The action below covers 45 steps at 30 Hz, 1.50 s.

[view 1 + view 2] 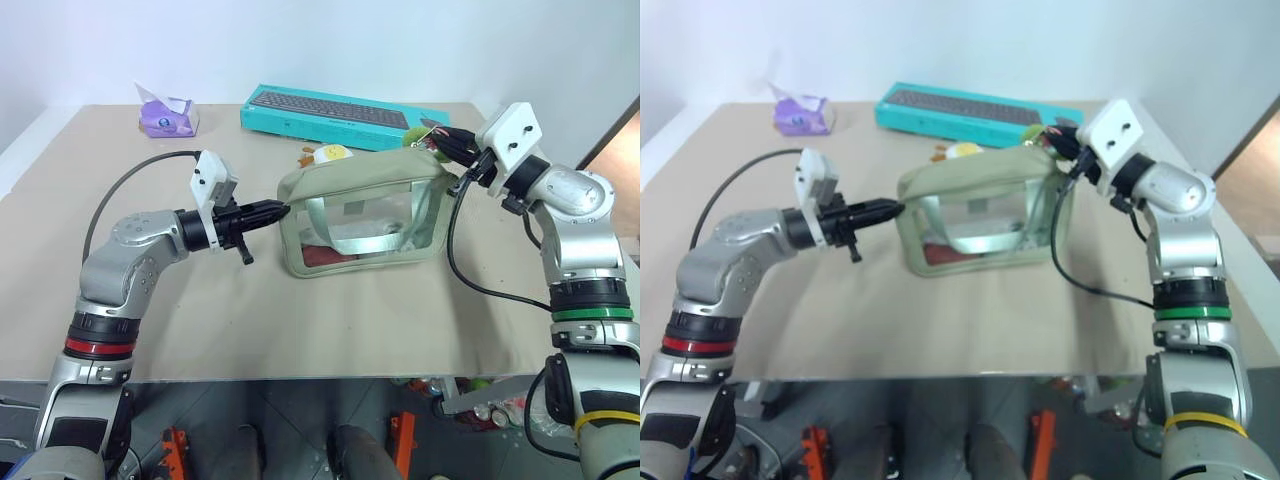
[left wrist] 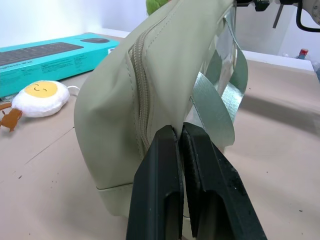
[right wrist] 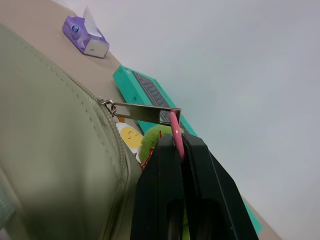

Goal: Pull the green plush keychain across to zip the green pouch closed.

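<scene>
Risk of slip: the pull is taken through the thin pink clasp alone; if the pull is angled off the zipper line, the clasp could be dragged out of the closed fingers.
Risk of shift: the pouch is anchored at one end only; if that pinch gives, the whole pouch would be dragged across the table instead of the slider being run.
Risk of jam: the fabric is bowed near the zipper, so the slider could be caught.
Right gripper: shut on the clasp, with the metal zipper pull stretched taut from it.
Keychain: hung just behind the right fingers, at the pouch's upper right corner.
Left gripper: shut on the pouch's left end fabric, beside the zipper seam.
Pouch: upright mid-table, between both grippers, in front of the keyboard box.
</scene>
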{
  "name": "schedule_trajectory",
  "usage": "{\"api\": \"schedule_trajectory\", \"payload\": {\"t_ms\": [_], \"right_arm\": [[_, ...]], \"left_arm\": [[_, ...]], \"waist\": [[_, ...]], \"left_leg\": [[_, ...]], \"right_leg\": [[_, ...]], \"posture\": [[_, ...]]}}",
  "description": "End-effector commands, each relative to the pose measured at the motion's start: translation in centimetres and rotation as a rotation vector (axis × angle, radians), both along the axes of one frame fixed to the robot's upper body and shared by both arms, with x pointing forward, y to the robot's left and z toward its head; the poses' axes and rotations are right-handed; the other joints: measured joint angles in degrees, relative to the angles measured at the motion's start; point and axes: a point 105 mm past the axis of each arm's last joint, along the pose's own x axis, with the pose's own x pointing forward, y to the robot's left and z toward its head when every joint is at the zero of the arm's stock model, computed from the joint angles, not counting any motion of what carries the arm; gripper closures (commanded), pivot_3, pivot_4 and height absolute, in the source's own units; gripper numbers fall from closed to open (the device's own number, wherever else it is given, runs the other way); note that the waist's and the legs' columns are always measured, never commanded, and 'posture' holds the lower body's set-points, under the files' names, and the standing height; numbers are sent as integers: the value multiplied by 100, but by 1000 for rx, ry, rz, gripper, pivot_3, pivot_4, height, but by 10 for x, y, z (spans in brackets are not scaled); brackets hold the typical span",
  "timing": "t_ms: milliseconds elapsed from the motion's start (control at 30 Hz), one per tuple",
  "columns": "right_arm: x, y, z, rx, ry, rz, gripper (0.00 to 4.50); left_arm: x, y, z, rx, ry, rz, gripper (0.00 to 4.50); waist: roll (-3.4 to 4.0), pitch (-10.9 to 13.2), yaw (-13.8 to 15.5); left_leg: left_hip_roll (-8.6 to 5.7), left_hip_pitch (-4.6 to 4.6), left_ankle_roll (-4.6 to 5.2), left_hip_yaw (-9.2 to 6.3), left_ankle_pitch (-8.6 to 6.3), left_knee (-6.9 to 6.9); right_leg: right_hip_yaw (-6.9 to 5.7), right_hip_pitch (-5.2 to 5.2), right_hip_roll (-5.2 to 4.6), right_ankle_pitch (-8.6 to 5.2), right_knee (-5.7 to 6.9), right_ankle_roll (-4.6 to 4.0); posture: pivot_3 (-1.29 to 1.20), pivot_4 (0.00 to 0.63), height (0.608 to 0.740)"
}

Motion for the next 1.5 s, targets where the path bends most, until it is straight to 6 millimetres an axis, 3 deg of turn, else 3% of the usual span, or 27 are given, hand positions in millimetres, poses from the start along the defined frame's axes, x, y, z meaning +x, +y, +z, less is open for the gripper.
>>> {"api": "schedule_trajectory", "payload": {"t_ms": [33, 267, 433, 600, 1000, 1233, 1333, 1433, 1467, 1500], "right_arm": [[-12, -33, 27, 54, -101, -108, 4469], [-13, -67, 5, 95, -46, -247, 4469], [-14, -83, -26, 110, 18, -347, 4469], [-18, -68, -65, 154, 99, -337, 4469], [-27, -47, -136, 134, 228, -335, 4469], [-25, -48, -144, 138, 235, -340, 4469], [-26, -47, -134, 200, 225, -312, 4469], [-31, -51, -105, 330, 172, -279, 4469], [-34, -51, -96, 354, 155, -262, 3868], [-37, -51, -88, 374, 142, -248, 3521]], "left_arm": [[1, 11, 4, 38, -35, 24, 4500], [2, 10, 8, 40, -62, 30, 4500], [3, 8, 14, 36, -94, 41, 4500], [1, 1, 20, 25, -115, 40, 4500], [1, 0, 22, 0, -117, 64, 4500], [2, -4, 22, -13, -106, 74, 4500], [2, -3, 20, -9, -98, 72, 4500], [1, -2, 21, -37, -68, 63, 4500], [0, -2, 22, -36, -70, 55, 3786], [0, -2, 22, -37, -74, 53, 3418]], "waist": [[0, 0, 3], [0, 0, 1], [0, 0, 0], [0, 0, -7], [-1, -1, -11], [-1, -2, -10], [-1, -2, -10], [0, -2, -9], [0, -1, -8], [0, -1, -7]], "left_leg": [[-2, -1, 0, 1, 0, 0], [-7, 0, 0, 3, 0, 2], [-8, 0, 0, 2, 0, 2], [-5, 3, 0, 1, 0, 4], [-4, 8, -1, 1, 1, 8], [-5, 9, -1, 1, 2, 11], [-5, 10, -1, 0, 2, 10], [-5, 9, -1, 0, 2, 10], [-5, 8, -1, 0, 2, 10], [-6, 7, -1, 1, 2, 10]], "right_leg": [[1, -1, -1, -1, 0, 1], [4, 2, -6, -2, -1, 4], [4, 4, -6, -3, -1, 6], [5, 6, -3, -3, -1, 6], [8, 11, 0, -3, 0, 13], [10, 13, 0, -3, 0, 15], [9, 14, 0, -2, 0, 15], [9, 14, 0, -2, 0, 15], [9, 14, 0, -2, 0, 14], [10, 13, -2, -2, 0, 14]], "posture": [[0, 150, 740], [0, 150, 740], [0, 150, 740], [0, 150, 740], [0, 150, 740], [0, 150, 740], [0, 150, 740], [0, 150, 740], [0, 150, 740], [0, 150, 740]]}}
